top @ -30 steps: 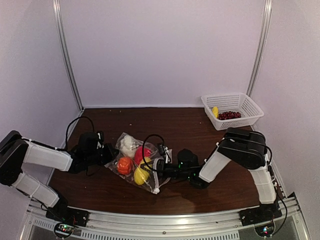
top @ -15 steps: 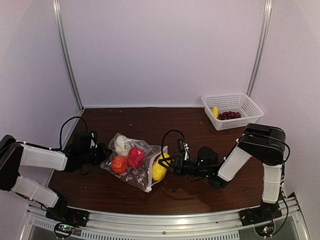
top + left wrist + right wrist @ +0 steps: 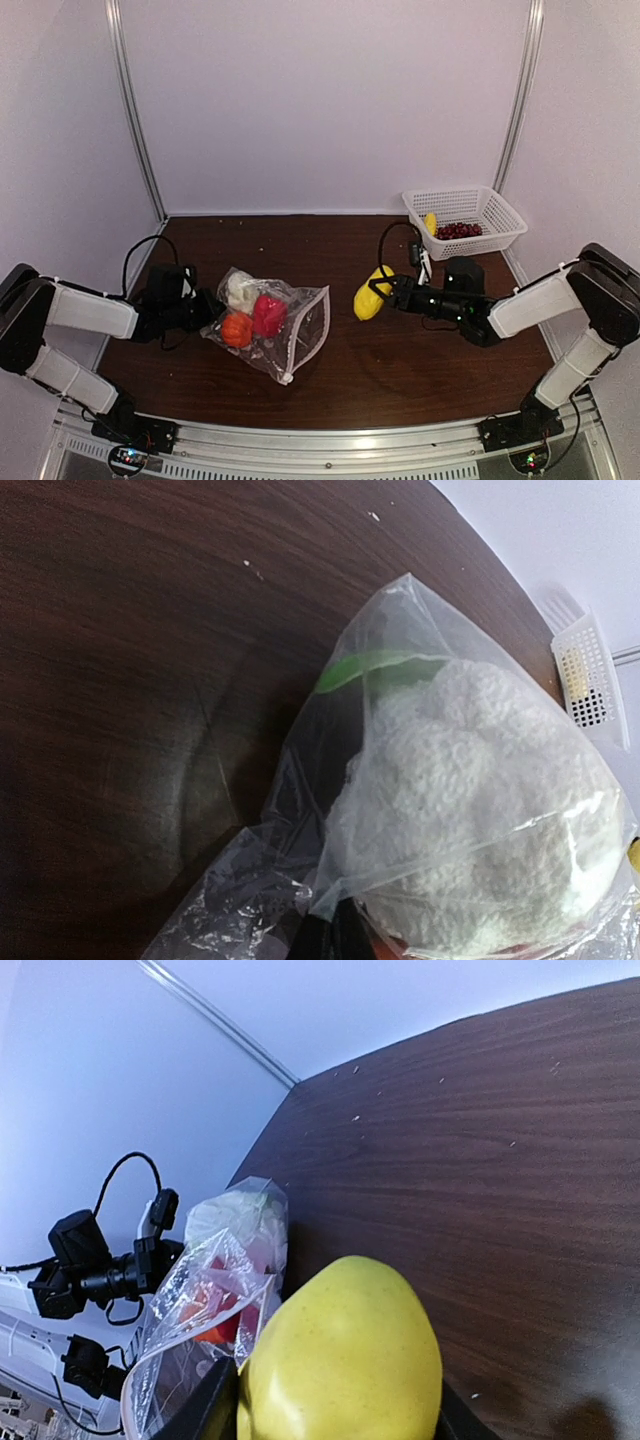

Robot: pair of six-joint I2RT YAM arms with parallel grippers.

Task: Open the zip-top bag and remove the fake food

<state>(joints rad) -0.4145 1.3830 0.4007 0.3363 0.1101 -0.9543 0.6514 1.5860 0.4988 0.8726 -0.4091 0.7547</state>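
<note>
Yellow fruit (image 3: 370, 299) pulled clear of bag (image 3: 300, 335), nearing basket (image 3: 480, 243)

Zip-top bag (image 3: 300, 340): clear, crinkled, lying flat, one end pinched in the left gripper (image 3: 207, 308), zip strip at the far end. Inside, nearest that gripper, sat a white piece (image 3: 240, 290), a red piece (image 3: 268, 313) and an orange piece (image 3: 236, 329). A yellow piece (image 3: 366, 303) was clamped in the right gripper (image 3: 384, 292), apart from the bag.
</note>
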